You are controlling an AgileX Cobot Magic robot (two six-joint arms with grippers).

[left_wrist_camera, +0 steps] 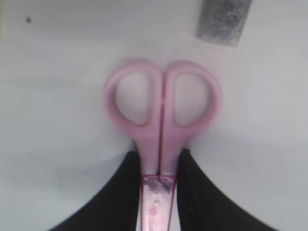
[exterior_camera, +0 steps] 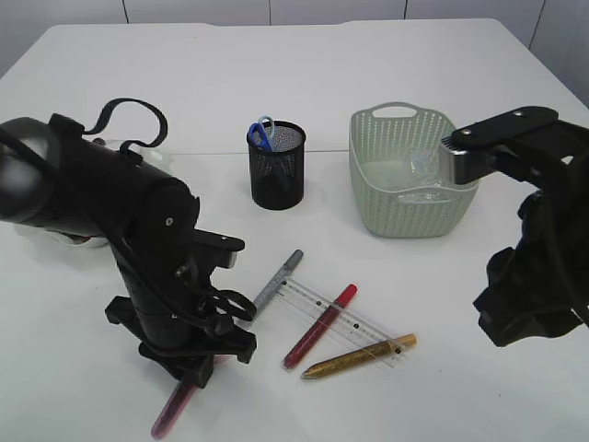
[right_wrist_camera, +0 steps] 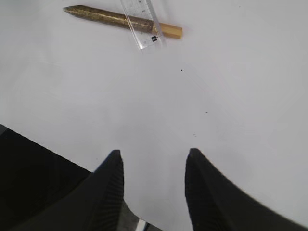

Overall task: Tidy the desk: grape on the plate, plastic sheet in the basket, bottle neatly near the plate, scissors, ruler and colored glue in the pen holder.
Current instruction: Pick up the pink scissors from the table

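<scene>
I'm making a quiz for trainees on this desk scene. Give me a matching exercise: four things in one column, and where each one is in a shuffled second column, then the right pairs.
Things:
1. pink scissors
2. gold glitter glue pen
3. blue-handled scissors
4. clear plastic sheet

Places:
A. standing in the black mesh pen holder
B. lying in the pale green basket
C. between the fingers of the left claw
D. on the table, under the end of the clear ruler

Pairs: 1-C, 2-D, 3-A, 4-B
</scene>
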